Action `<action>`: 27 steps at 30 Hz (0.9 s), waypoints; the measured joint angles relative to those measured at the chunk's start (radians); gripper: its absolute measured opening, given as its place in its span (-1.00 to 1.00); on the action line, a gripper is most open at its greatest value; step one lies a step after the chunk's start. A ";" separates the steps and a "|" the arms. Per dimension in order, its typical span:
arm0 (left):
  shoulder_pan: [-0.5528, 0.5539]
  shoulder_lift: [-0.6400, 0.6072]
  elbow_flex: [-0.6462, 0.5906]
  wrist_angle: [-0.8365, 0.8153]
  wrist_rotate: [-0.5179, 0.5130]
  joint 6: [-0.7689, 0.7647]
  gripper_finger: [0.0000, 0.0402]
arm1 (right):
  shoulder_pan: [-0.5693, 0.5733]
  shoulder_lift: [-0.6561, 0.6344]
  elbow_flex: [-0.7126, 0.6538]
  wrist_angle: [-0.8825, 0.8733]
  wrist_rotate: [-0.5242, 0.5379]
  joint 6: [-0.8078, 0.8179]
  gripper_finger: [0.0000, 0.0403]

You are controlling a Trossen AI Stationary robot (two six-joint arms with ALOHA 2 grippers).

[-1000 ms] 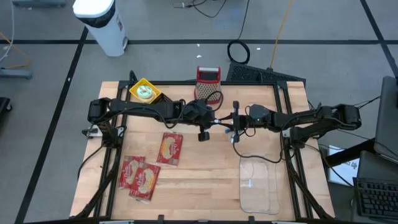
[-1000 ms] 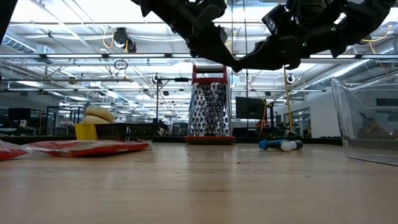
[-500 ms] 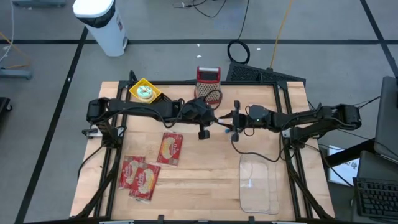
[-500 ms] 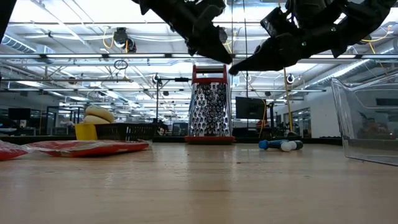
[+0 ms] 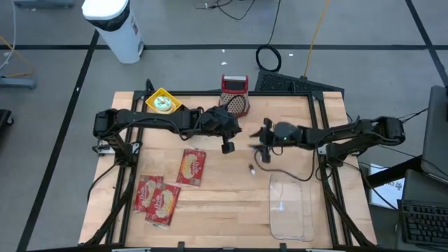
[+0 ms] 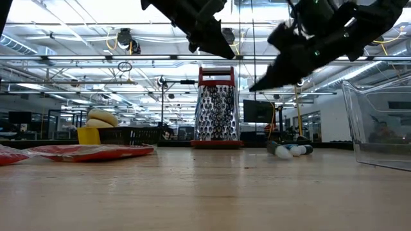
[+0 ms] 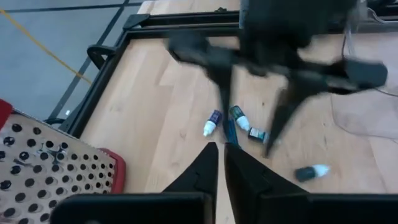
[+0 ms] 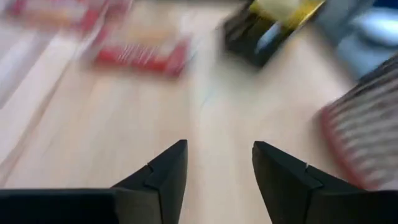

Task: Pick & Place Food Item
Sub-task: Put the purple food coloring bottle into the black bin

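right wrist view smeared; red packets (image 8: 140, 53) barely legible.

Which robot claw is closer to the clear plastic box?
The right claw. It hangs just past the clear box's far end, fingers apart. The left claw is farther away, above the table's middle near the cheese grater.

We see red food packets (image 5: 191, 166), a red-topped perforated metal grater (image 5: 234, 94), and a yellow box (image 5: 163, 102) on the pale wooden table (image 5: 224, 203).
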 joint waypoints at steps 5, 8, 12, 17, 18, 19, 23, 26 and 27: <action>0.000 0.000 0.000 0.031 0.000 -0.015 -0.78 | 0.084 0.062 0.000 -0.094 -0.055 0.062 -0.07; 0.000 0.000 0.000 0.033 0.000 -0.020 -0.77 | 0.140 0.111 0.000 -0.104 -0.054 0.068 -0.01; 0.000 0.000 0.000 0.034 0.000 -0.045 -0.77 | 0.168 0.127 0.000 -0.168 0.051 0.013 0.05; 0.000 0.000 0.000 0.033 0.000 -0.059 -0.77 | 0.111 0.063 -0.001 -0.221 0.155 -0.015 0.07; 0.000 0.000 0.000 0.033 0.000 -0.059 -0.77 | 0.094 0.046 -0.001 -0.229 0.156 -0.017 0.07; 0.000 0.000 0.000 0.033 0.000 -0.059 -0.77 | 0.077 0.028 -0.001 -0.242 0.156 -0.024 0.06; 0.000 0.000 0.000 0.033 0.000 -0.071 -0.77 | -0.024 -0.041 0.000 -0.315 0.154 -0.077 0.02; 0.000 0.000 0.000 0.031 0.000 -0.074 -0.77 | -0.122 -0.051 0.000 -0.374 0.116 -0.089 -0.01; 0.000 0.000 0.000 0.031 0.000 -0.074 -0.77 | -0.151 -0.050 0.000 -0.393 0.084 -0.088 -0.02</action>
